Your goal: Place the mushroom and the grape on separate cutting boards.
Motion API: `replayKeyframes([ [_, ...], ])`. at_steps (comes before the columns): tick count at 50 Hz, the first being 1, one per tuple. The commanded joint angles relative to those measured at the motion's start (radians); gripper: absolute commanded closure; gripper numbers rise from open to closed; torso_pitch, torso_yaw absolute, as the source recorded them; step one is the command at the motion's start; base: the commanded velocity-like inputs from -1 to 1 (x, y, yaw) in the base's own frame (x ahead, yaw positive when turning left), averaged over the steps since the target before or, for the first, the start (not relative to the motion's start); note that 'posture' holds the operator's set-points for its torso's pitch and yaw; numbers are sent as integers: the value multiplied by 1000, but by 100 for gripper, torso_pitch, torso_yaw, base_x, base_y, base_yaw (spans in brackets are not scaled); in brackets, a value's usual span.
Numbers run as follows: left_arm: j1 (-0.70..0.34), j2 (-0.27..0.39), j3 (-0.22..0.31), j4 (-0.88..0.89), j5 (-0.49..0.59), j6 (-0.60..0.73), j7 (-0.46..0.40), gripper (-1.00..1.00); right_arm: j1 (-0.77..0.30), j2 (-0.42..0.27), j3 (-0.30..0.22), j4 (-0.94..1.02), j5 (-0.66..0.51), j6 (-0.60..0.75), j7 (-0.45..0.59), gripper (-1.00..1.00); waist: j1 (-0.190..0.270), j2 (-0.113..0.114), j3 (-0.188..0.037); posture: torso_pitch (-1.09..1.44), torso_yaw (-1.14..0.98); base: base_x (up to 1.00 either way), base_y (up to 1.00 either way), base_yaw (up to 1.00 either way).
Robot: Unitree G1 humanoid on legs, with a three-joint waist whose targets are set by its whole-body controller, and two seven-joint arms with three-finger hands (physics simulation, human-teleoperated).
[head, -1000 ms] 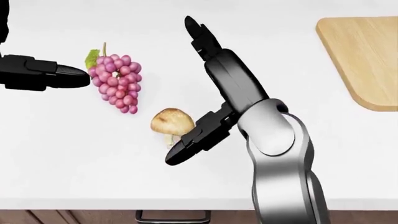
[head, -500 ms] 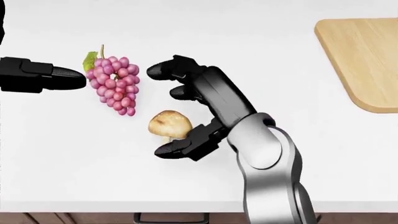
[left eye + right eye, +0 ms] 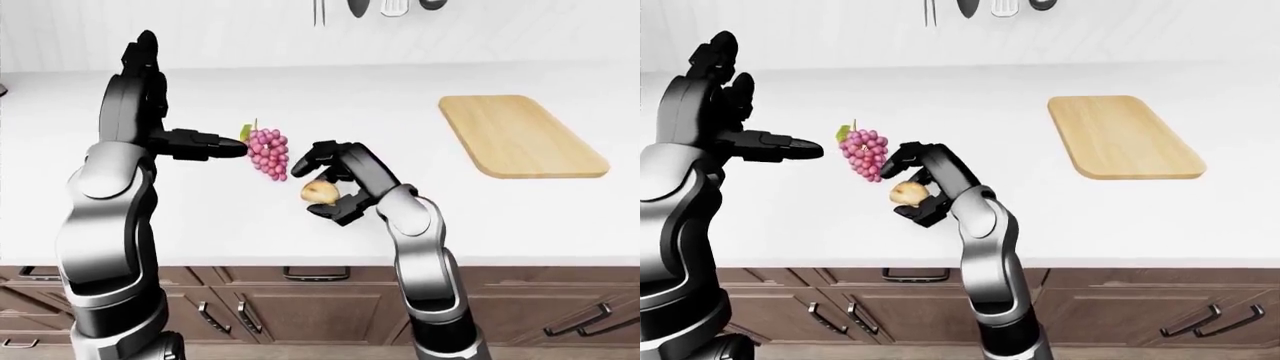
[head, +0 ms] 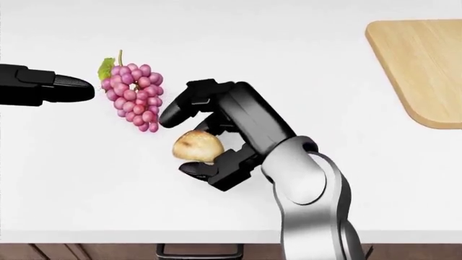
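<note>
A bunch of pink grapes [image 4: 134, 97] with a green leaf lies on the white counter [image 4: 86, 184]. A tan mushroom [image 4: 196, 145] lies just right of and below it. My right hand [image 4: 189, 140] is curled round the mushroom, fingers [image 4: 180, 108] above it and thumb below, touching it. My left hand [image 3: 190, 97] is open at the left, fingers raised, with its thumb [image 4: 69, 86] pointing at the grapes and stopping just short of them. A light wooden cutting board [image 4: 426, 65] lies at the right, away from both hands.
Kitchen utensils [image 3: 365, 6] hang on the wall above the counter. Brown cabinet drawers with dark handles [image 3: 315, 274] run below the counter's near edge. Only one cutting board shows in these views.
My right hand's fingers have curled down from open and closed round the mushroom. The left hand's thumb has drawn back slightly to the left. The grapes have not moved.
</note>
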Motion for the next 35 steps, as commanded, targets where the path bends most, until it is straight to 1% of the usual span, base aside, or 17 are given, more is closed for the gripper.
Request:
replayKeyframes([
  [1,-29,12,8,-27,2,-29,6,-100,-28,4,-2,-37,-6,-22,-1,12,-1,6,-24,0,0,0,0,0],
  [4,-26,15,12,-33,-1,-25,5,-100,-37,7,-9,-40,-7,-22,1,24,0,6,-25,0,0,0,0,0],
  [13,-23,20,14,-32,-5,-27,7,-100,-85,1,-11,-140,-58,62,72,40,0,7,-23,0,0,0,0,0],
  [17,-36,21,10,-20,-3,-27,10,-100,-123,-23,-30,-208,-96,128,132,44,1,5,-22,0,0,0,0,0],
  [22,-43,22,11,-20,-5,-23,11,-100,-155,-61,-62,-253,-117,174,182,47,1,3,-19,0,0,0,0,0],
  [25,-49,24,10,-16,-4,-23,11,-100,-215,-111,-111,-249,-112,206,210,51,1,2,-19,0,0,0,0,0],
  [26,-49,25,10,-15,-3,-24,11,-100,-224,-124,-117,-248,-110,214,213,51,0,1,-19,0,0,0,0,0],
  [28,-44,25,11,-11,-3,-31,12,-100,-264,-167,-152,-222,-91,221,223,52,1,1,-18,0,0,0,0,0],
  [31,-38,26,14,-13,-4,-32,11,-100,-325,-254,-212,-158,-49,217,220,54,0,-1,-17,0,0,0,0,0],
  [32,-37,26,14,-15,-4,-32,11,-100,-334,-272,-219,-149,-39,219,214,53,0,-2,-17,0,0,0,0,0],
  [35,-38,25,14,-13,-4,-33,14,-100,-368,-356,-267,-60,13,184,190,55,0,-5,-16,0,0,0,0,0],
])
